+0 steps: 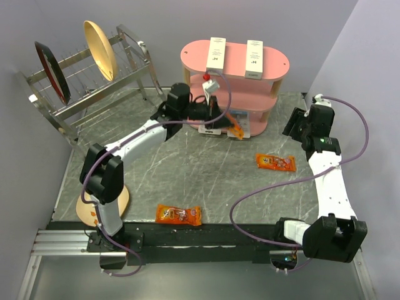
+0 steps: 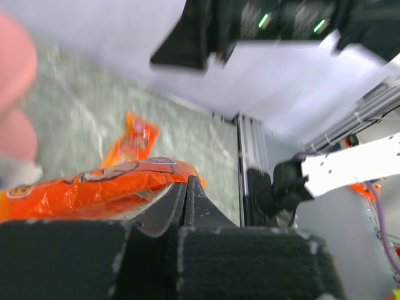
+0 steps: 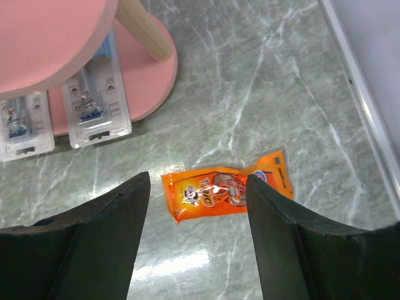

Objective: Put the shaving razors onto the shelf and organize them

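While pinching an orange packet (image 2: 94, 184) in fully closed left gripper (image 2: 187, 182), hovers high in front of shelf (image 1: 234, 57); needs moving in over a board, releasing.

On grey worktop (image 1: 206, 181): pink shelf (image 1: 234, 59), wire dish rack (image 1: 81, 94), orange packet (image 1: 275, 162) at right, second orange packet (image 1: 179, 215) near front edge. On shelf's bottom board: shaving razors (image 3: 97, 106), flat.

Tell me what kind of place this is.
Likely a robot lab cell staged as a home: left arm and right arm bolted to a metal rail, plain walls close around the table, props like a pink shelf and dish rack.
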{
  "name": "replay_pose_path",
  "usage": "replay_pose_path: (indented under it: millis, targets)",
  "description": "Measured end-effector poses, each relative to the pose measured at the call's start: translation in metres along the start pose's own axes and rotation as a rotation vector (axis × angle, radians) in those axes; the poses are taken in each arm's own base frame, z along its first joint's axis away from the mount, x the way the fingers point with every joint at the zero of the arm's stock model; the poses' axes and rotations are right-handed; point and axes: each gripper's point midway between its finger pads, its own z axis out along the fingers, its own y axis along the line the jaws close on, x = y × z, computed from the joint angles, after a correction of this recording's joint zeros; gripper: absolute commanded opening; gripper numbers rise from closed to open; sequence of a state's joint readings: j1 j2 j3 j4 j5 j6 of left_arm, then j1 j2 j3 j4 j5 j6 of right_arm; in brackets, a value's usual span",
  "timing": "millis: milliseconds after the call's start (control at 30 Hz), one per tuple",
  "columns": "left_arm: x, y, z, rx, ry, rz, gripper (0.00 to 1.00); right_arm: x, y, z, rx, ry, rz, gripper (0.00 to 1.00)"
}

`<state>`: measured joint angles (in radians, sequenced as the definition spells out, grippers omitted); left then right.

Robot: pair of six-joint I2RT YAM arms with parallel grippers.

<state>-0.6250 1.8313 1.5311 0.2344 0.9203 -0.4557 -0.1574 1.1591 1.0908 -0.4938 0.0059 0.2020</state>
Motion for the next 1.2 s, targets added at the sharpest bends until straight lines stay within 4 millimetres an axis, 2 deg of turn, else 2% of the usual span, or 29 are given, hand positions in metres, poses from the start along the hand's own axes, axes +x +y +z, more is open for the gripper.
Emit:
replay_pose_path:
  millis: [33,167,367,500,667,800,1067,1200]
  targets:
    - [-0.015,-0.007,0.001,0.015,-0.025,0.027,0.01,-0.001,-0.002,-0.001,0.004,-0.005,-0.002,0.7]
    - [-0.042,-0.02,0.002,0.043,-0.072,0.075,0.01,-0.005,-0.006,-0.007,0.014,-0.026,-0.005,0.7]
    - [-0.065,-0.019,0.013,0.068,-0.111,0.123,0.01,-0.007,-0.014,-0.013,0.03,-0.048,0.003,0.7]
    - [-0.06,-0.001,0.028,0.067,-0.105,0.117,0.01,-0.005,-0.018,-0.013,0.04,-0.046,0.008,0.7]
    - [-0.036,0.032,0.043,0.047,-0.072,0.07,0.01,-0.004,-0.023,-0.013,0.052,-0.043,0.013,0.7]
    - [-0.022,0.052,0.052,0.036,-0.057,0.043,0.01,-0.005,-0.027,-0.013,0.063,-0.044,0.014,0.7]
    - [-0.035,0.064,0.056,0.023,-0.09,0.062,0.01,-0.006,-0.033,-0.013,0.079,-0.047,0.009,0.7]
    - [-0.04,0.078,0.05,-0.03,-0.114,0.063,0.01,-0.006,-0.035,-0.012,0.088,-0.045,0.009,0.7]
